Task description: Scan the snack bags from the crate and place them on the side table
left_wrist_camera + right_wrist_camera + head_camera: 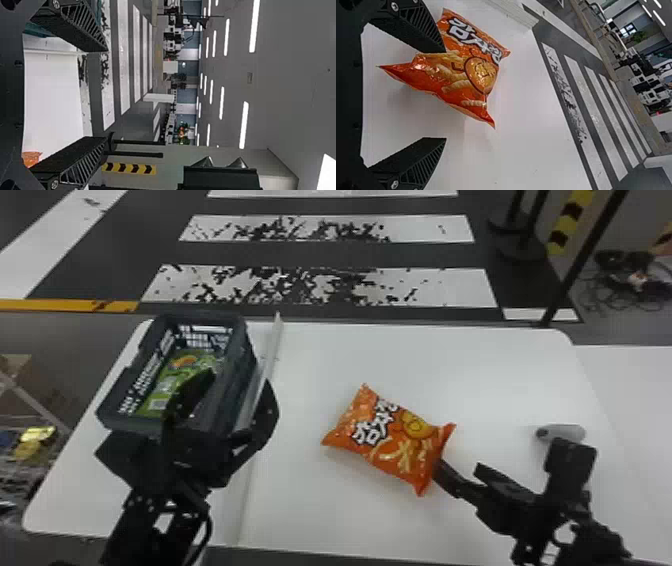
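The left gripper [232, 390] is at the front right of the dark crate [112, 402], one finger over its inside and the other past its right wall. A green snack bag [159, 392] lies in the crate. In the left wrist view, the left gripper [107, 95] is open with nothing between its fingers. An orange snack bag [385, 435] lies on the white table, the right gripper [500, 462] at its right end. In the right wrist view, the open right gripper [446, 95] has one finger overlapping the orange bag [466, 75]; the other stands apart from it.
A raised white strip [270, 355] runs front to back beside the crate. A grey rounded object [565, 432] lies behind the right gripper. Another white surface [635, 390] adjoins the table's right side. Black poles stand on the floor beyond.
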Motion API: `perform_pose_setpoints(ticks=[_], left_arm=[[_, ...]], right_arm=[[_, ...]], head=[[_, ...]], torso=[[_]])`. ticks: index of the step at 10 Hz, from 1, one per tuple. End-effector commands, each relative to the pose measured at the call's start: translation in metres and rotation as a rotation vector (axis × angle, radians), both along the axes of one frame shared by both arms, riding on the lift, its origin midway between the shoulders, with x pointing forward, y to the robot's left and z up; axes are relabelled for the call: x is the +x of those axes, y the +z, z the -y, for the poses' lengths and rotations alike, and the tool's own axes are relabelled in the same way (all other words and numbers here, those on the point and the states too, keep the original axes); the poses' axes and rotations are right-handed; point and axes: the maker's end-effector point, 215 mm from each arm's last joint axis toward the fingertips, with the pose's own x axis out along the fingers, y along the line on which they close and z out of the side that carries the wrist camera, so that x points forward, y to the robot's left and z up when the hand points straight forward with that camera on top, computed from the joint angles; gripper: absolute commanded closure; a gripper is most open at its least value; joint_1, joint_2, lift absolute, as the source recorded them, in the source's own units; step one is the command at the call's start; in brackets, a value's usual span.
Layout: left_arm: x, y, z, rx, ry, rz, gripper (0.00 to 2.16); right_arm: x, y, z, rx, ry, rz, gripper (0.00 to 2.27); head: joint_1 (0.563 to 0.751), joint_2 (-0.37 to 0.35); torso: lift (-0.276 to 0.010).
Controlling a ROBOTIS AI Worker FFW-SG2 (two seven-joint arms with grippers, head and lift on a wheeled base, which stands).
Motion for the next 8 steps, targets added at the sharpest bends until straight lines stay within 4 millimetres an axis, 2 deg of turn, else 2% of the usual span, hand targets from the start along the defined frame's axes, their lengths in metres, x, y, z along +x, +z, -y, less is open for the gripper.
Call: perform_pose_setpoints(ticks=[1,3,8], left_arm=[[0.000,-0.006,-0.002,-0.011,0.002,-0.015,0.08],[-0.003,-0.013,0.001,-0.017,-0.004,-0.031,0.08],[-0.006,-0.021,0.008,-0.022,-0.018,-0.049,0.09]], right_arm=[[-0.001,-0.009,-0.003,0.024,0.014,-0.043,0.09],[0.002,-0.020,-0.016,0.075,0.051,-0.094,0.08],[0.008,-0.033,-0.050,0.133,0.141,-0.164,0.08]], head=[[0.695,0.053],[0.695,0.065],[0.695,0.096]], torso=[[-0.050],[-0.050],[-0.050]])
